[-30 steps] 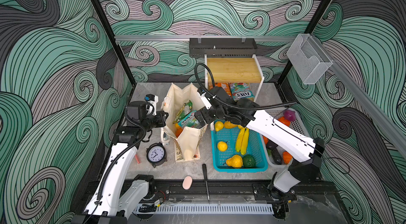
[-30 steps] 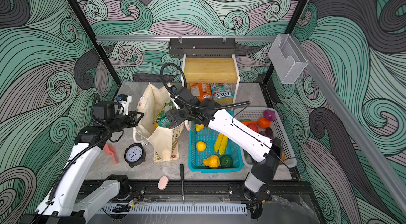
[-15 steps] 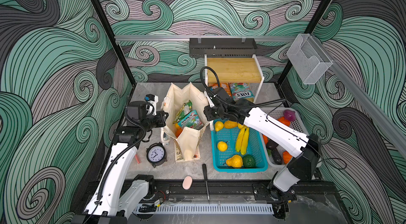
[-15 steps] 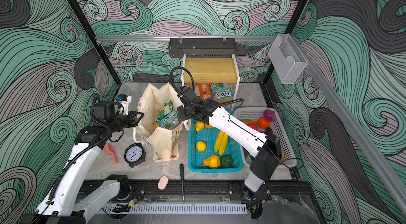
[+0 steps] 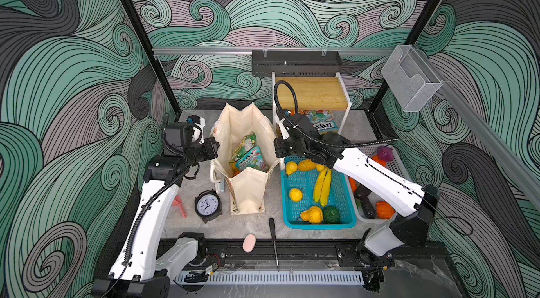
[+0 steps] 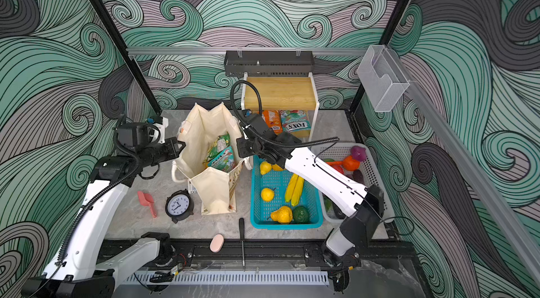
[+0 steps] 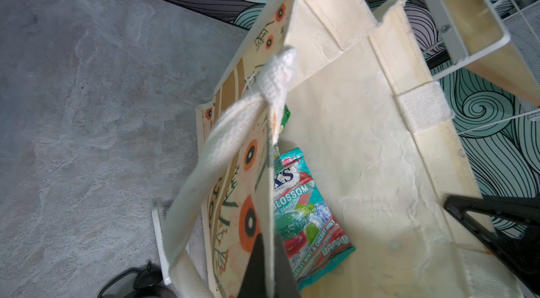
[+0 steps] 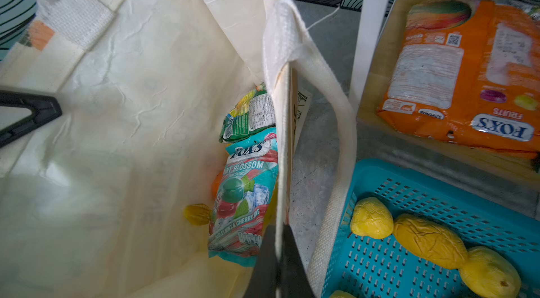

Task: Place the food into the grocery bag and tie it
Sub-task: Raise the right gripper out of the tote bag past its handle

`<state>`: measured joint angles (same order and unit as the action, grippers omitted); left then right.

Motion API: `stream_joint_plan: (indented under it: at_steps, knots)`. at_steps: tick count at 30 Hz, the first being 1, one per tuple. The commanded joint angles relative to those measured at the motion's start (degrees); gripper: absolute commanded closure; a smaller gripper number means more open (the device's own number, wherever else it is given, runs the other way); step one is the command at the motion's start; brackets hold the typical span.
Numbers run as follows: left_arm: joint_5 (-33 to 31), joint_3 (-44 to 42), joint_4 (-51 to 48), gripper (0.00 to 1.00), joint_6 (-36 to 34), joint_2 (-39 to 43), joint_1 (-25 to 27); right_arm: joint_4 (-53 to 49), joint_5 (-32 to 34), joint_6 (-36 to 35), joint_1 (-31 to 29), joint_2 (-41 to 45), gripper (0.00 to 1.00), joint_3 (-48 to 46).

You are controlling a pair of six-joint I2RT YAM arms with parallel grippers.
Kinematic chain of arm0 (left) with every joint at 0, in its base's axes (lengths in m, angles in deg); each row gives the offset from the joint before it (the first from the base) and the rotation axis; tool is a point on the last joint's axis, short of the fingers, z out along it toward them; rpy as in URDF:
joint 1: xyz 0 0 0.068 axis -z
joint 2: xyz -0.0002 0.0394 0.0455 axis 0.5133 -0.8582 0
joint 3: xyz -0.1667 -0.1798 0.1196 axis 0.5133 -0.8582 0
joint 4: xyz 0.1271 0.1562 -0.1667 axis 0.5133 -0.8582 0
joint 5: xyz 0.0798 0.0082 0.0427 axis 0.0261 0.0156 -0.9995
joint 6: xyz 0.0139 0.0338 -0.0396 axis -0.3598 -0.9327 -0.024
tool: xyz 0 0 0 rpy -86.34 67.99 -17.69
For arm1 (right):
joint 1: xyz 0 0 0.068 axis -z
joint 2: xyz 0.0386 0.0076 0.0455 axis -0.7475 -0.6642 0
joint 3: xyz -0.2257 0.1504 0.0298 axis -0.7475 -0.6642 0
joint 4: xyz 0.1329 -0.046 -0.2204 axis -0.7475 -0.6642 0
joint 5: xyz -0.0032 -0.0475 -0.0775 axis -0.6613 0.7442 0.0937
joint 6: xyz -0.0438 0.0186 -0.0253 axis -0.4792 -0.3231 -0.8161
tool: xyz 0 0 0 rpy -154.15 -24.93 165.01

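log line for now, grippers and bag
left gripper: shut on grocery bag wall | right gripper: shut on opposite wall | bag: open, untied | inside: teal packet, green packet

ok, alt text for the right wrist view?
The right pincer is shut on the rim of the open grocery bag, looking in at a teal snack packet and a green snack packet. Beside the bag, yellow toy fruit lies in a teal basket.
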<state>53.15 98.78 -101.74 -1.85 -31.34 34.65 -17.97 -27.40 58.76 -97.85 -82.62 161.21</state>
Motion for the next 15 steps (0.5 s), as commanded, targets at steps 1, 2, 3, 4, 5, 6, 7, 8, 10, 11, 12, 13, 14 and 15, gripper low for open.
stream_joint_plan:
  at_steps: [1, 2, 3, 4, 5, 6, 7, 8, 10, 11, 12, 13, 14, 15]
  knots:
    - [-3.25, 4.29, 0.39, 1.0, -0.03, 0.86, -0.17, 1.76, 5.21, -1.54, 0.08, 4.23, 1.0, 1.74]
    - [-3.08, 4.95, -0.09, 1.0, 0.0, 0.6, -0.17, 1.74, 5.14, -1.78, 0.08, 4.66, 1.0, 2.07]
    - [-2.65, 5.26, 0.14, 1.0, 0.29, 0.41, -0.17, 2.16, 5.1, -1.91, -0.02, 5.04, 1.0, 1.96]
    - [-2.07, 5.09, 0.65, 1.0, 0.67, 0.45, -0.17, 2.68, 4.87, -1.92, -0.01, 5.3, 1.0, 1.48]
    - [-1.51, 4.64, 1.35, 1.0, 1.2, 0.3, -0.17, 3.55, 4.37, -2.01, -0.01, 5.36, 1.0, 0.62]
    - [-0.98, 3.71, 2.02, 1.0, 1.73, 0.04, -0.21, 4.02, 4.03, -1.76, -0.01, 4.99, 1.0, -0.04]
    - [-0.38, 2.74, 2.67, 1.0, 2.16, -0.34, -0.17, 4.05, 3.24, -1.43, -0.01, 4.4, 1.0, -0.26]
    - [0.6, 2.14, 2.98, 1.0, 2.53, -0.95, -0.17, 3.75, 2.45, -1.23, -0.05, 3.65, 1.0, -0.31]
    - [2.76, 2.38, 3.28, 1.0, 3.06, -1.75, -0.08, 3.26, 1.24, -0.78, -0.09, 2.47, 1.0, 0.67]
    - [3.34, 3.43, 3.15, 1.0, 3.25, -1.77, -0.08, 3.0, 1.11, -0.78, -0.26, 2.03, 1.0, 1.52]
    - [3.42, 4.65, 2.98, 1.0, 3.28, -1.63, 0.07, 2.9, 1.47, -1.01, -0.65, 2.0, 1.0, 2.41]
    - [3.41, 5.65, 3.02, 1.0, 3.32, -1.34, 0.16, 2.76, 1.97, -1.33, -0.99, 2.09, 1.0, 3.12]
    - [3.5, 6.38, 3.24, 1.0, 3.21, -1.01, 0.18, 2.96, 2.41, -1.54, -1.28, 2.41, 1.0, 3.62]
    - [3.43, 6.58, 3.45, 1.0, 3.07, -0.88, 0.17, 3.52, 2.55, -1.88, -1.56, 2.95, 1.0, 3.46]
